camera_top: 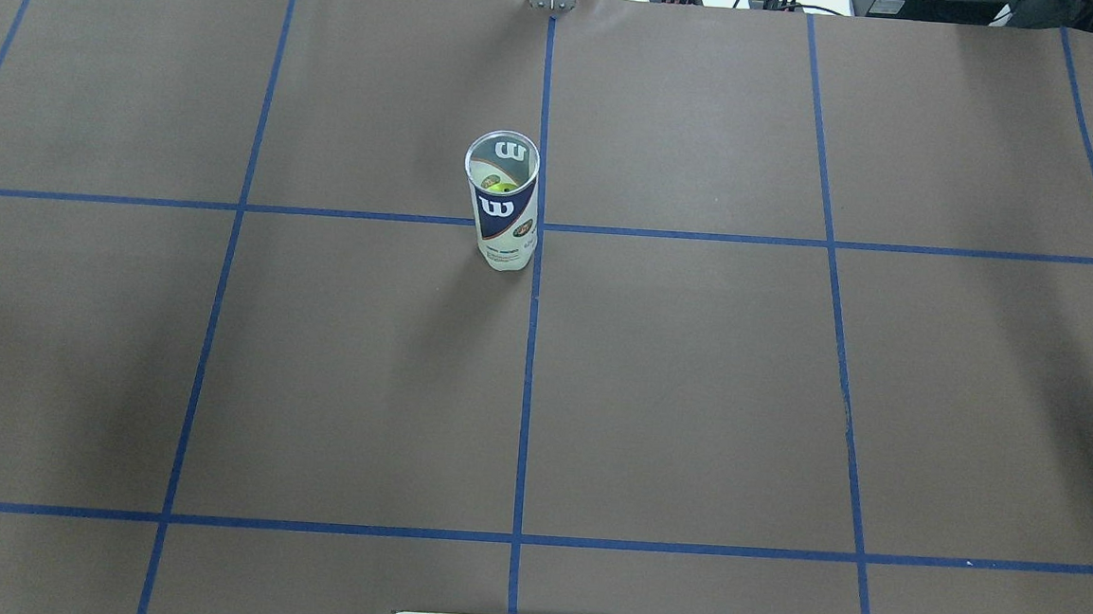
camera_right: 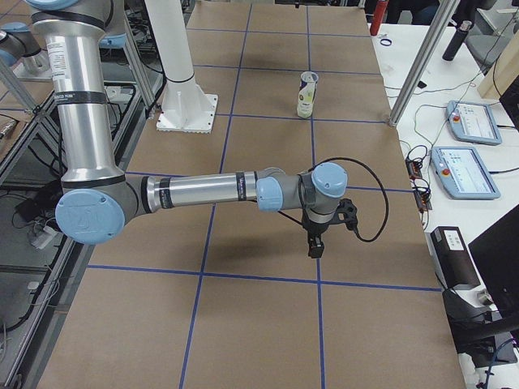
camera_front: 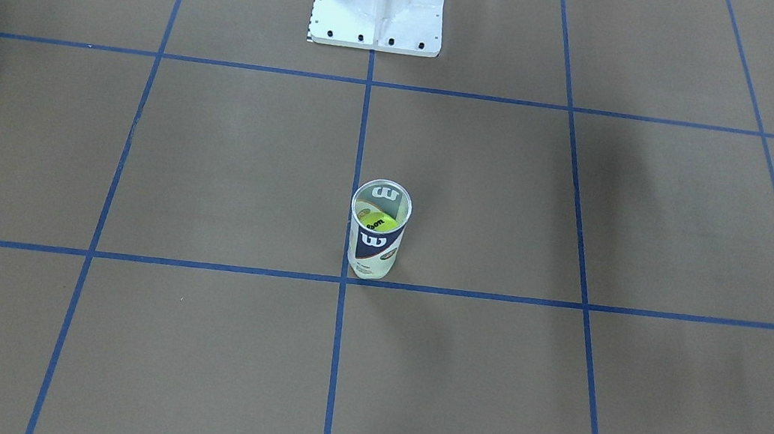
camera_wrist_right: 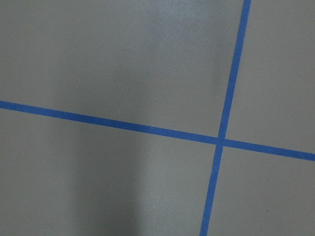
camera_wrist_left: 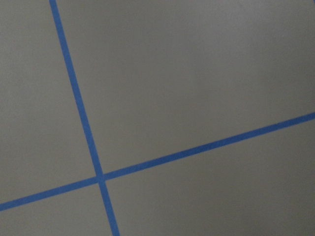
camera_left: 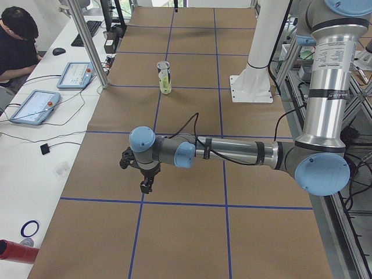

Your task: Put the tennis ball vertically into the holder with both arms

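Clear cylindrical holder (camera_front: pixel 373 245), round yellow ball (camera_front: pixel 377 222) inside

table: brown paper (camera_top: pixel 692 401) is covering it | grid: blue tape lines (camera_top: pixel 527 391) are crossing it | side: white desk (camera_left: pixel 17 174) is carrying tablet pendants (camera_left: pixel 34 107) | person (camera_left: pixel 14 46) is sitting there | aluminium post (camera_left: pixel 87 43) is rising alongside

left claw (camera_left: pixel 144 186) and right claw (camera_right: pixel 315 248) raised, downward, state unclear
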`<state>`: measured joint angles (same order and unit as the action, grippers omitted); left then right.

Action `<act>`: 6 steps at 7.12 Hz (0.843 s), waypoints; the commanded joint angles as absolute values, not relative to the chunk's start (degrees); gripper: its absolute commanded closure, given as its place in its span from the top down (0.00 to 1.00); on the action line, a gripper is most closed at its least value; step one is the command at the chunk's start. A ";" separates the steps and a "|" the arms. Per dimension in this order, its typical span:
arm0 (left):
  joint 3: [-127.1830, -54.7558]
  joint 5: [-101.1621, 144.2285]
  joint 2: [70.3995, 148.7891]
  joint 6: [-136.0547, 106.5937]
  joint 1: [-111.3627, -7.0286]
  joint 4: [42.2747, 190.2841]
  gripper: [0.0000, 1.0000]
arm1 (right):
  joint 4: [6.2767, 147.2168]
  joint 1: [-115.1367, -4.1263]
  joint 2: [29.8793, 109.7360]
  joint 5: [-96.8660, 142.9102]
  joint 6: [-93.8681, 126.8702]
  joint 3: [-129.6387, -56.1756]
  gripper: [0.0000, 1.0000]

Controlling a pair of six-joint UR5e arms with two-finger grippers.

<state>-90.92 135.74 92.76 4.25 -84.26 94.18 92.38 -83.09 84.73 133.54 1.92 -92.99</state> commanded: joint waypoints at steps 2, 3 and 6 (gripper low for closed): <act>-91.76 135.70 92.72 5.62 -86.66 89.56 1.00 | 105.21 -85.69 87.87 134.03 -3.47 -101.69 1.00; -91.67 135.79 92.72 5.62 -86.92 89.47 1.00 | 105.29 -86.74 88.06 134.12 -7.69 -101.25 1.00; -91.58 135.70 92.72 5.63 -87.10 89.47 1.00 | 102.24 -88.41 88.77 137.10 -7.91 -95.12 1.00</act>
<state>-91.61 135.71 92.72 5.62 -86.99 89.49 104.08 -87.50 88.62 135.72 -7.59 -98.00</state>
